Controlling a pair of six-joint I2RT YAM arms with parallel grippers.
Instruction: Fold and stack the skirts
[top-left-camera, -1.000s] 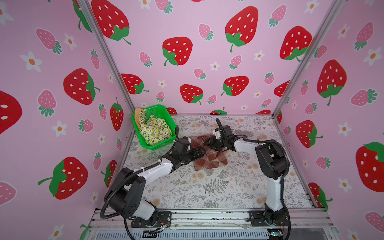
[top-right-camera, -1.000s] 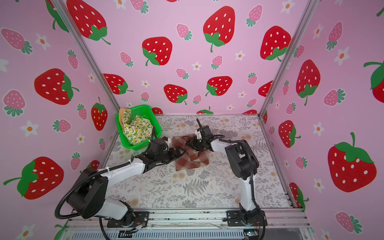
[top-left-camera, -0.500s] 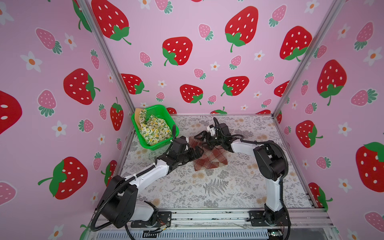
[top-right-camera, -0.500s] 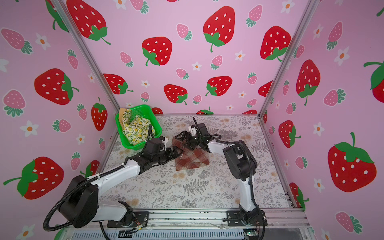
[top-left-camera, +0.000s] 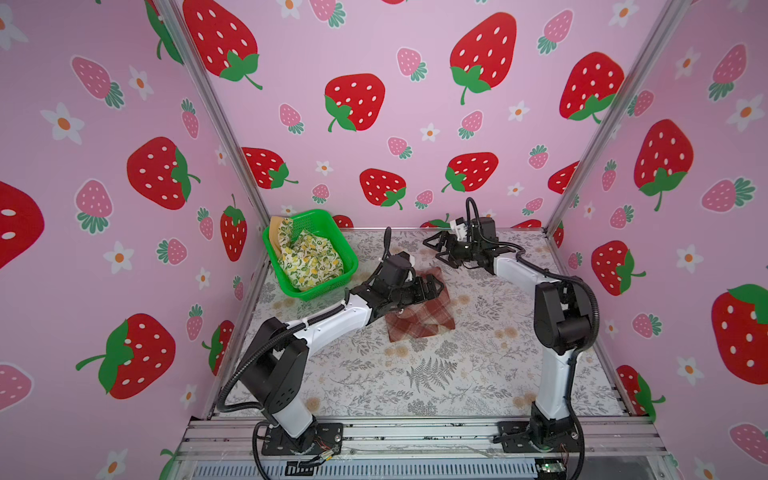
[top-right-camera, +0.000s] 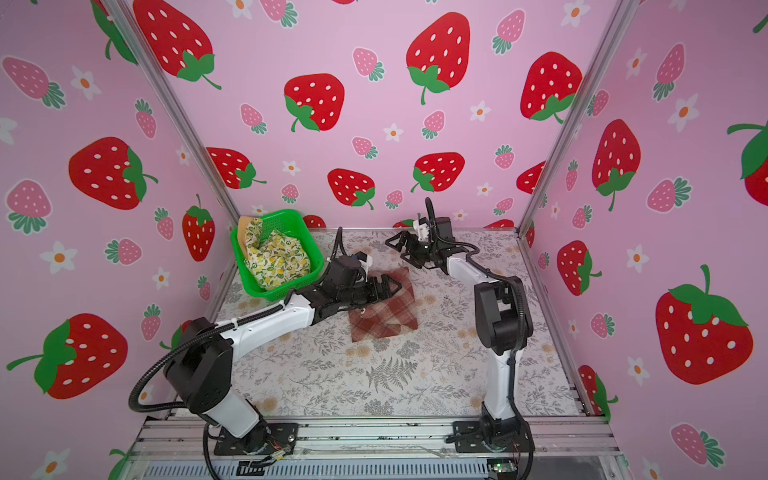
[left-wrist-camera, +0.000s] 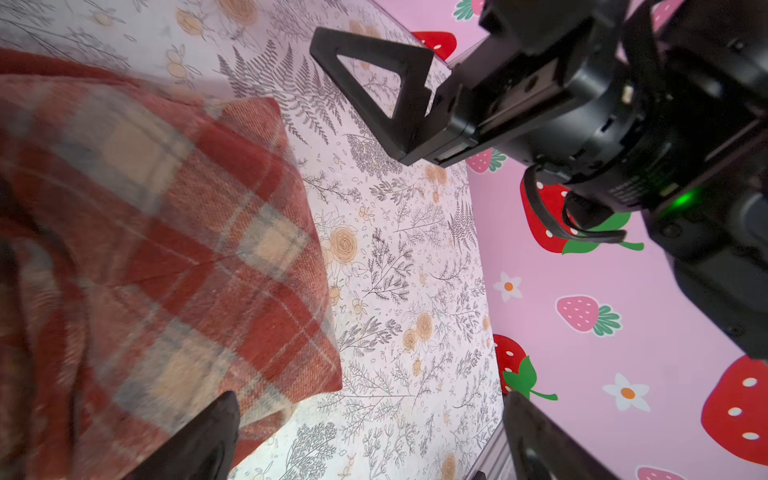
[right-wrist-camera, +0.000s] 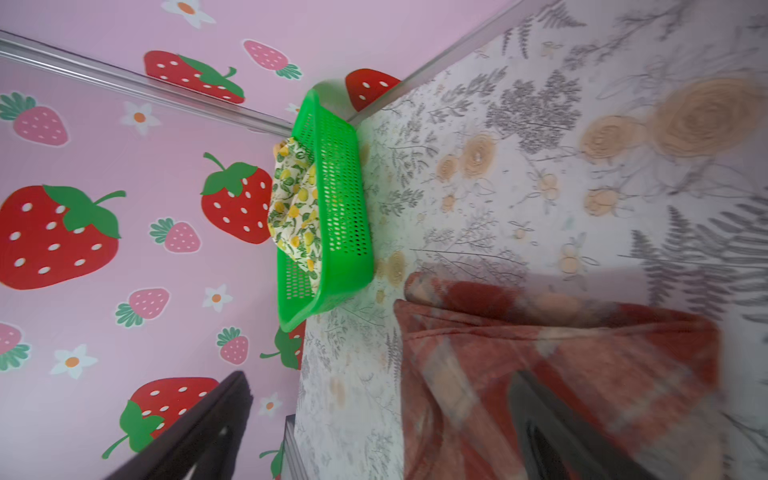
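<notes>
The red-brown and cream plaid skirt (top-left-camera: 419, 318) (top-right-camera: 386, 318) lies folded on the floral table near the middle. My left gripper (top-left-camera: 436, 286) (top-right-camera: 395, 286) hangs open over its back edge, holding nothing. In the left wrist view the plaid skirt (left-wrist-camera: 166, 249) lies beside the left gripper (left-wrist-camera: 370, 415). My right gripper (top-left-camera: 434, 251) (top-right-camera: 397, 252) is open and empty, lifted behind the skirt. The right wrist view shows the right gripper (right-wrist-camera: 378, 415) above the plaid skirt (right-wrist-camera: 561, 374). The lemon-print skirt (top-left-camera: 309, 259) (top-right-camera: 276, 259) (right-wrist-camera: 295, 208) and a mustard-yellow skirt (top-left-camera: 274, 235) (top-right-camera: 243, 228) sit in the basket.
The green perforated basket (top-left-camera: 328, 286) (top-right-camera: 291, 291) (right-wrist-camera: 345, 199) stands in the back left corner against the pink strawberry walls. One finger of the right gripper (left-wrist-camera: 415, 129) hangs close ahead of the left gripper. An aluminium rail (top-left-camera: 415, 432) runs along the table's front.
My right gripper opened, let go of the plaid skirt and lifted back toward the rear wall. My left gripper shifted right over the skirt, staying open.
</notes>
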